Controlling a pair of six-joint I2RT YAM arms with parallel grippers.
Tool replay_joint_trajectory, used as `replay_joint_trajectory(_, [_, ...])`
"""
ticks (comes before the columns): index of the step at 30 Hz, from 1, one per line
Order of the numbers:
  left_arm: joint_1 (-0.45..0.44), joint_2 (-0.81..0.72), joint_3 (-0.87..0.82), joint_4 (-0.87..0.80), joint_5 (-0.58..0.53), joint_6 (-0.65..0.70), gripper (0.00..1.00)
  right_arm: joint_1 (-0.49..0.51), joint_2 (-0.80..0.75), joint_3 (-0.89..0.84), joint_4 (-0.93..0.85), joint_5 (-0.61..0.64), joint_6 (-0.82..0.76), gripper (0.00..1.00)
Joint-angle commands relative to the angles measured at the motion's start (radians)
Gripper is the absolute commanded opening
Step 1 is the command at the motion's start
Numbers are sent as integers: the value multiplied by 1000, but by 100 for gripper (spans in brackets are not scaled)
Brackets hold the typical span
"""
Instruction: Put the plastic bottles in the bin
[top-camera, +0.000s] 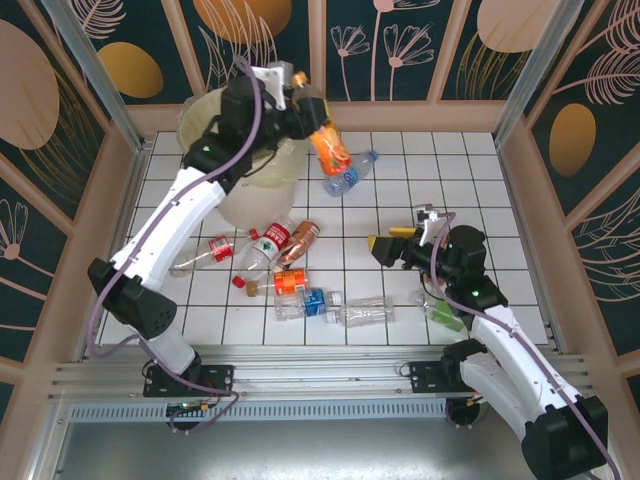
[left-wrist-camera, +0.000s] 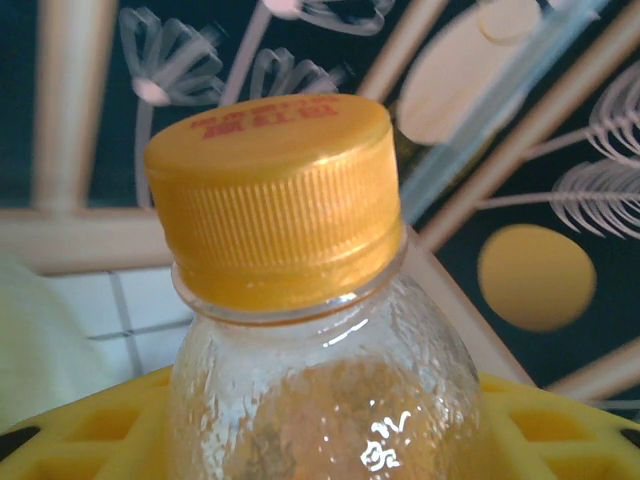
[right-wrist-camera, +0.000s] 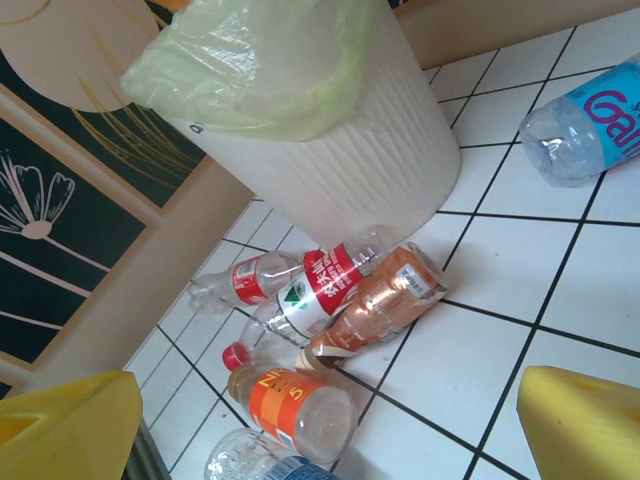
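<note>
My left gripper (top-camera: 307, 107) is raised at the back, shut on an orange-labelled bottle (top-camera: 329, 150) that hangs tilted just right of the bin (top-camera: 250, 190). In the left wrist view its yellow-orange cap (left-wrist-camera: 275, 195) stands between my yellow fingers (left-wrist-camera: 85, 425). Several bottles lie on the tiles in front of the bin: a red-labelled one (top-camera: 205, 255), a red-and-white one (right-wrist-camera: 315, 290), a copper one (right-wrist-camera: 385, 300) and an orange one (right-wrist-camera: 290, 400). A blue-labelled bottle (top-camera: 350, 176) lies further back. My right gripper (top-camera: 386, 247) hovers open right of the pile, nothing between its fingers (right-wrist-camera: 580, 425).
Near the front lie a blue-labelled bottle (top-camera: 312, 302) and a clear one (top-camera: 365, 312); a green bottle (top-camera: 446, 316) rests beside the right arm. The bin's pale liner bag (right-wrist-camera: 250, 60) drapes over its rim. Wooden walls (top-camera: 520, 180) enclose the tiled floor.
</note>
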Motion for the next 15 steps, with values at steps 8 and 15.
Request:
replay_joint_trajectory(8, [108,-106,90,-98,-294,154,55,30,-10,44,-17,41,0,97])
replay_joint_trajectory(15, [135,-68,151,-143,-408,283,56,68,-5,59,-37,78,-3,96])
